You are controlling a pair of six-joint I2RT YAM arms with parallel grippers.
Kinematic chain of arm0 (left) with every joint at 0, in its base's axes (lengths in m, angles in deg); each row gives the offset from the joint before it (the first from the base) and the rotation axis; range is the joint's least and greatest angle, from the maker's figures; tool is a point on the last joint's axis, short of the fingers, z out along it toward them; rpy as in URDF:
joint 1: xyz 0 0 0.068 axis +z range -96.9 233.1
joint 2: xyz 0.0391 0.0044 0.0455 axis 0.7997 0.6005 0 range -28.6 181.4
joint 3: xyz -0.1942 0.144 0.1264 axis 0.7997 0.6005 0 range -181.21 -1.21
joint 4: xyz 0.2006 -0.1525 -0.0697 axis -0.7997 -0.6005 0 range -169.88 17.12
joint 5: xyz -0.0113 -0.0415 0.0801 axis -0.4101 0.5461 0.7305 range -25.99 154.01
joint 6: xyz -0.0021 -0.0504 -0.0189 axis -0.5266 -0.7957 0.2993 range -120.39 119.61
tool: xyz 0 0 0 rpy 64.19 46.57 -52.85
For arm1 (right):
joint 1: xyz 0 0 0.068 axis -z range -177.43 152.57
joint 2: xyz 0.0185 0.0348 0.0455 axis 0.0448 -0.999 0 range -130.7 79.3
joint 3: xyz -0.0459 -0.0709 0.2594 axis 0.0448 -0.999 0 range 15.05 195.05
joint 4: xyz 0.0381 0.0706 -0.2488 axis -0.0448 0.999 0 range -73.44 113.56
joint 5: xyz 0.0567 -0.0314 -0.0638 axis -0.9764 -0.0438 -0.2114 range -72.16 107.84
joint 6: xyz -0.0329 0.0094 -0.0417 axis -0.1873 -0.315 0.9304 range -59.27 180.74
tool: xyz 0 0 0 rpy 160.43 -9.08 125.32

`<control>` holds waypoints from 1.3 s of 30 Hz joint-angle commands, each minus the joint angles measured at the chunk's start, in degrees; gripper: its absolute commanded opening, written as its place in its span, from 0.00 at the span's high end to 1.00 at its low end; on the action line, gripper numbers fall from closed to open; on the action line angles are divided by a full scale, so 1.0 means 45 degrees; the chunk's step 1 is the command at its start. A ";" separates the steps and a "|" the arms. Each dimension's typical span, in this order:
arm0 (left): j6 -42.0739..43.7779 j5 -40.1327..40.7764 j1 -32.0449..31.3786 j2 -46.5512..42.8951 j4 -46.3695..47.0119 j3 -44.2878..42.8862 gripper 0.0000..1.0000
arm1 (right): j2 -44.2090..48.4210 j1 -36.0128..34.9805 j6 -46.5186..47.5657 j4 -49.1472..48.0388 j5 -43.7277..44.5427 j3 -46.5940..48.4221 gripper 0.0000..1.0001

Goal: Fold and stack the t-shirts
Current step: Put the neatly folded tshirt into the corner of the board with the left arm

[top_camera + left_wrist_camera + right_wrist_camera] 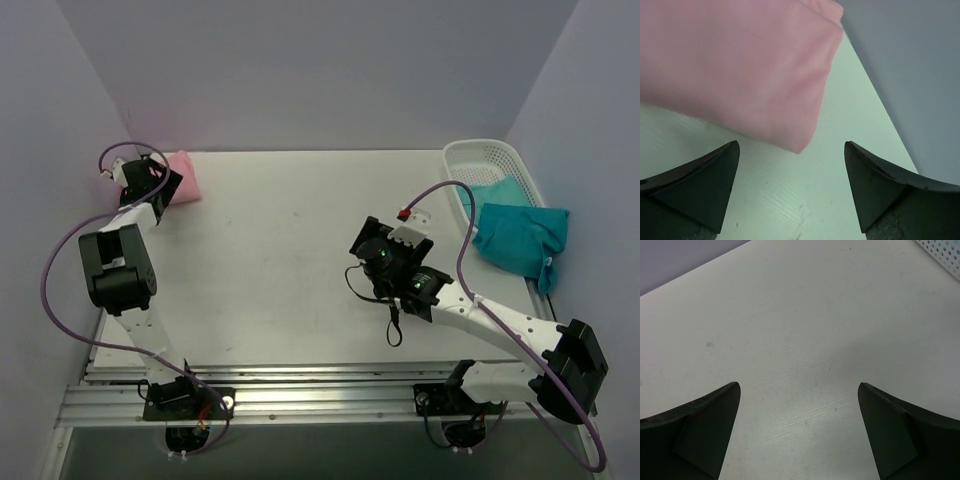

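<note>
My left claw (791, 145): jaws spread wide, gripping nothing. The folded pink t-shirt (740, 65) lies just ahead of it on the table (850, 150), at the far-left corner beside the wall (910, 75).

My right claw (797, 385): jaws wide, empty, over bare tabletop.

White basket (490, 155), far-right corner: holds the teal t-shirts (520, 238) (one bundle spills over its rim).

Open room: the table's middle, between my arms.

bare table (280, 250) in the middle; pink t-shirt (185, 177) crowds far-left corner, basket (487, 157) far-right.
</note>
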 commanded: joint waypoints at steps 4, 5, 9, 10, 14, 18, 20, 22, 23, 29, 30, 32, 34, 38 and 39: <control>0.2235 0.0633 -0.0133 -0.4816 -0.2600 -0.0054 0.06 | 0.0366 -0.0285 -0.0160 0.0024 0.0119 0.0024 0.00; 0.2471 0.0964 -0.0231 -0.5288 -0.2954 0.0062 0.06 | 0.0366 -0.0324 -0.0180 0.0005 0.0080 0.0044 0.00; 0.3527 0.2937 -0.0895 -0.7710 -0.4185 0.1777 0.06 | 0.0269 -0.0558 -0.0141 0.0005 -0.0096 0.0200 0.00; 0.3567 0.3172 -0.0934 -0.8179 -0.4381 0.2633 0.06 | 0.0230 -0.0617 -0.0141 0.0005 -0.0135 0.0239 0.00; 0.3469 0.4399 -0.1538 -1.0403 -0.5300 0.4470 0.06 | -0.0004 -0.0929 -0.0005 0.0276 -0.0486 0.0532 0.00; 0.3722 0.5380 -0.2282 -1.1639 -0.5672 0.5803 0.06 | -0.0375 -0.1281 0.0210 0.1252 -0.1091 0.1505 0.00; 0.3723 0.5518 -0.2360 -1.1893 -0.5867 0.5981 0.06 | -0.0454 -0.1320 0.0347 0.1779 -0.1366 0.1840 0.00; 0.3762 0.5751 -0.2380 -1.1914 -0.6140 0.5807 0.06 | -0.0416 -0.1379 0.0581 0.2035 -0.1328 0.2056 0.00; 0.3704 0.6178 -0.2457 -1.1895 -0.6450 0.5573 0.06 | -0.0299 -0.1379 0.0640 0.2075 -0.1230 0.2056 0.00; 0.3879 0.6708 -0.2536 -1.1856 -0.6180 0.5454 0.06 | -0.0394 -0.1398 0.0835 0.1900 -0.0800 0.1978 0.00; 0.3899 0.6787 -0.2556 -1.1817 -0.6199 0.5415 0.06 | -0.0493 -0.1399 0.0855 0.1899 -0.0761 0.2016 0.00; 0.3919 0.7060 -0.2556 -1.1622 -0.6471 0.5259 0.06 | -0.0901 -0.1399 0.0992 0.1899 -0.0741 0.2231 0.00; 0.3899 0.7449 -0.2536 -1.1349 -0.6629 0.5123 0.06 | -0.1215 -0.1399 0.1070 0.1977 -0.0741 0.2426 0.00; 0.3782 0.7996 -0.2556 -1.0918 -0.6940 0.4947 0.06 | -0.1820 -0.1399 0.1226 0.1783 -0.0819 0.2525 0.00; 0.3743 0.8095 -0.2556 -1.0860 -0.6981 0.4927 0.06 | -0.1918 -0.1399 0.1227 0.1724 -0.0858 0.2525 0.00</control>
